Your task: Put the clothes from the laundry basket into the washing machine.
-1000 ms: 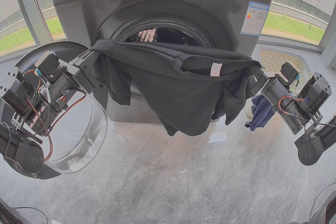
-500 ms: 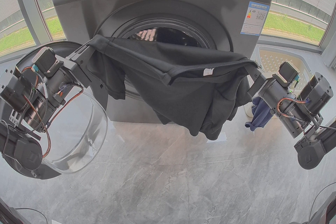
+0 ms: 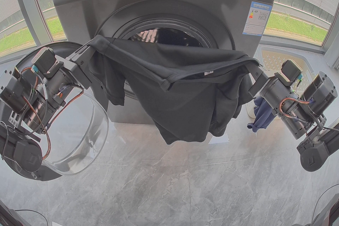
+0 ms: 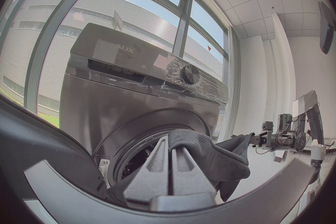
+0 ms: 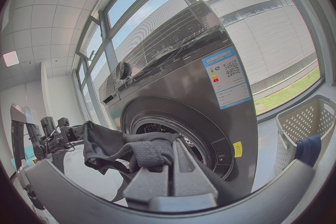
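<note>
Holding black shirt [image 3: 183, 96] before washing machine [image 3: 88, 15].
My left gripper [image 3: 90, 48] and right gripper [image 3: 255, 70] pinch it; its hem has swung leftward.

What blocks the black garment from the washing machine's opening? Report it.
Nothing visible. The black garment hangs stretched between the left gripper and right gripper, directly before the open drum mouth; the door is swung aside to the left.

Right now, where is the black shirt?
In the head view, the black shirt hangs stretched between the left end effector and the right end effector, just in front of the open washing machine.
</note>
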`<state>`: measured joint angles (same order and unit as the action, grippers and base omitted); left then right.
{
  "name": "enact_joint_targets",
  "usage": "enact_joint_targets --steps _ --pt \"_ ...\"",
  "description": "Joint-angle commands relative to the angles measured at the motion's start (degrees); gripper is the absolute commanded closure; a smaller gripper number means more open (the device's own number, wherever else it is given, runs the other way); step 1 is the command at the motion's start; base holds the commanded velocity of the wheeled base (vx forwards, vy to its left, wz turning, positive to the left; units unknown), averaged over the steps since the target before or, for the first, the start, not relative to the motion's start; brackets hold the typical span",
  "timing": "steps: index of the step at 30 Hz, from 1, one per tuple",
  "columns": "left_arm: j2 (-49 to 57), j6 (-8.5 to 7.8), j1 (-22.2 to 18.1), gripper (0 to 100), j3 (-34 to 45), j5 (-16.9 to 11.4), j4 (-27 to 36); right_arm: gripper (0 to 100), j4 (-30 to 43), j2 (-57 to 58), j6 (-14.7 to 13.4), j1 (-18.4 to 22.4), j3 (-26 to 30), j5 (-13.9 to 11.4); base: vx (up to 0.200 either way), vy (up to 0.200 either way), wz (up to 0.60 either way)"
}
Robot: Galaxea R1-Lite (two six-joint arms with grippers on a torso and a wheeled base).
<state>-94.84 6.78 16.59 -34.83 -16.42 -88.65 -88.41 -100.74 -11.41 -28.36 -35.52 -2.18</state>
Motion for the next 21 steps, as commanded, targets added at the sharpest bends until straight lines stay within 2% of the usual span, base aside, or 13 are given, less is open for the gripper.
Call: enact_joint_targets --steps 1,7,11,12,14,17,19,21 --pt "-0.08 -0.01 0.11 100 0.38 -0.01 -0.03 100 -0.01 -0.07 -0.1 -0.74 0.19 -0.02 0.0 0.0 0.0" --pt "-0.25 -0.01 0.11 100 0.55 -0.1 -0.03 100 -0.01 -0.42 -0.28 -1.18 0.72 0.07 0.0 0.0 0.0" --pt "-0.34 0.08 0.64 100 0.64 -0.01 -0.03 100 -0.01 -0.86 -0.54 -1.18 0.89 1.22 0.0 0.0 0.0" --pt "-0.34 0.08 0.9 100 0.55 -0.01 0.06 0 -0.01 -1.03 -0.54 -1.18 1.33 1.48 0.0 0.0 0.0" --pt "-0.34 0.17 1.69 100 0.38 -0.01 0.14 0 0.08 -1.3 -0.54 -1.18 2.56 1.83 0.0 0.0 0.0" --pt "-0.61 0.25 6.0 100 -0.15 0.86 0.5 0 0.87 -2.35 -0.45 -1.18 6.61 2.36 0.0 0.0 0.0" --pt "-0.69 0.17 7.49 100 -0.68 1.3 0.58 0 0.95 -3.14 -0.45 -1.18 8.37 2.45 0.0 0.0 0.0" --pt "-1.49 0.25 10.92 100 -3.05 2.62 1.55 0 0.87 -5.87 -0.37 -1.09 10.47 2.36 0.0 0.0 0.0"
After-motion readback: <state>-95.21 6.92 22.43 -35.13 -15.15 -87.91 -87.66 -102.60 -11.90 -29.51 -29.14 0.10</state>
